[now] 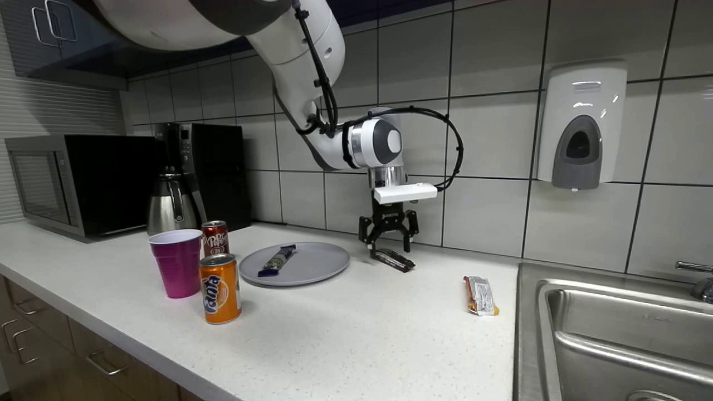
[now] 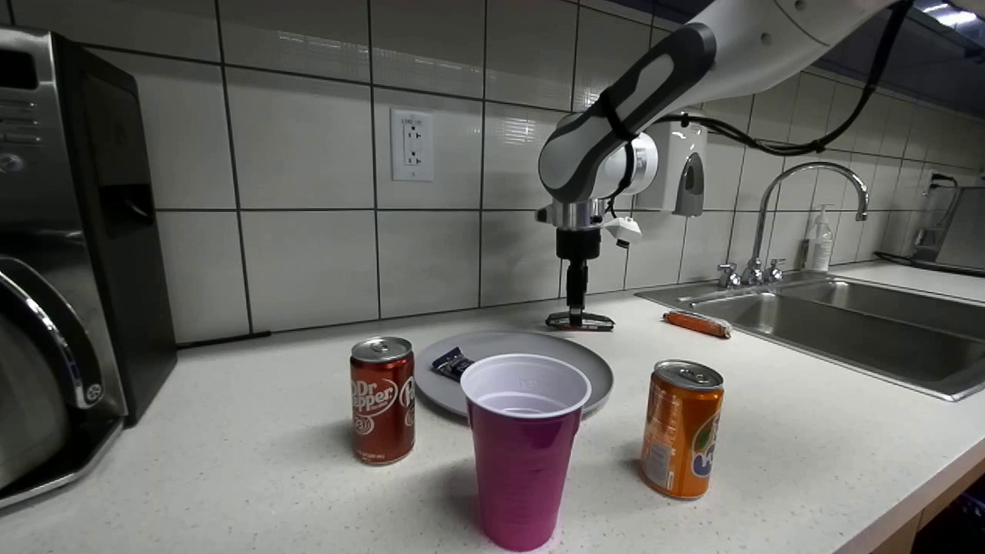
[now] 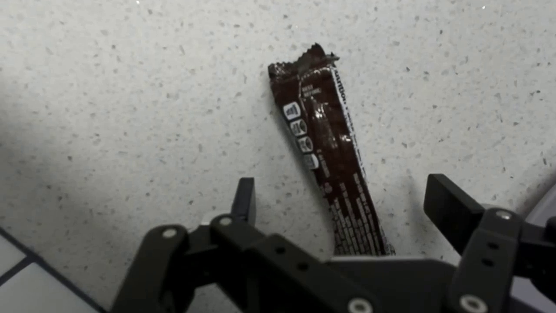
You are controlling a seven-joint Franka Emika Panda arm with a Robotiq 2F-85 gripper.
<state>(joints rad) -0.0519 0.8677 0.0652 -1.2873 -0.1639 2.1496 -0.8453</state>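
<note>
My gripper points down with its jaws wide apart and nothing clamped between them. Under it, a dark brown wrapped bar lies on the speckled white counter; in the wrist view it runs aslant through the gap, apart from both fingers, its near end hidden by the gripper body. Both exterior views show the fingertips low at this bar. A grey plate, carrying a dark blue wrapped bar, sits close by. A bar in an orange and white wrapper rests on the counter between the gripper and the sink.
A magenta cup, a Dr Pepper can and an orange Fanta can stand around the plate. The tiled wall rises close behind the gripper. A steel sink and a microwave occupy opposite ends.
</note>
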